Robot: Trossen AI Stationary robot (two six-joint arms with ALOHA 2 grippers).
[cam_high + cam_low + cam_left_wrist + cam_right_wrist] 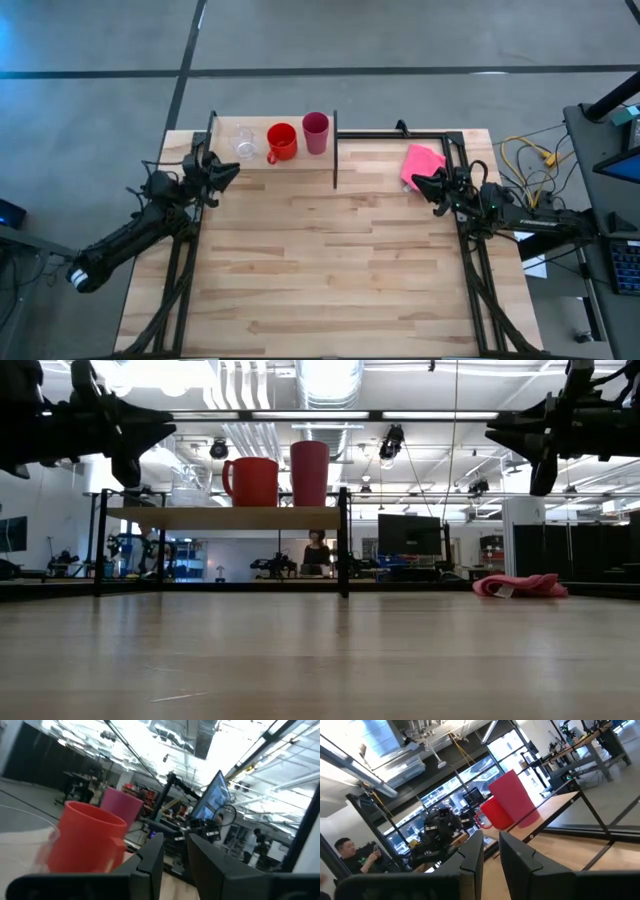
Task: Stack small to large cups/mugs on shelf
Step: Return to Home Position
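Wooden shelf [290, 161] already carries the clear glass cup [245, 143], red mug [281, 142] and magenta tumbler [315, 132] in size order, so both slightly spread, empty end effectors, left [226, 174] and right [418, 184], should hold clear.

Red mug [282, 141], magenta-pink tumbler [315, 131]

Seen from above, a wooden shelf [300, 165] sits at the tabletop's [330, 260] far edge. On the shelf stand a clear cup [245, 143], a red mug [282, 142] and a pink tumbler [315, 132], in a row. The left end effector [226, 172] hovers beside the shelf's left end. The right end effector [420, 184] is well right of the shelf, next to a pink cloth [422, 163].
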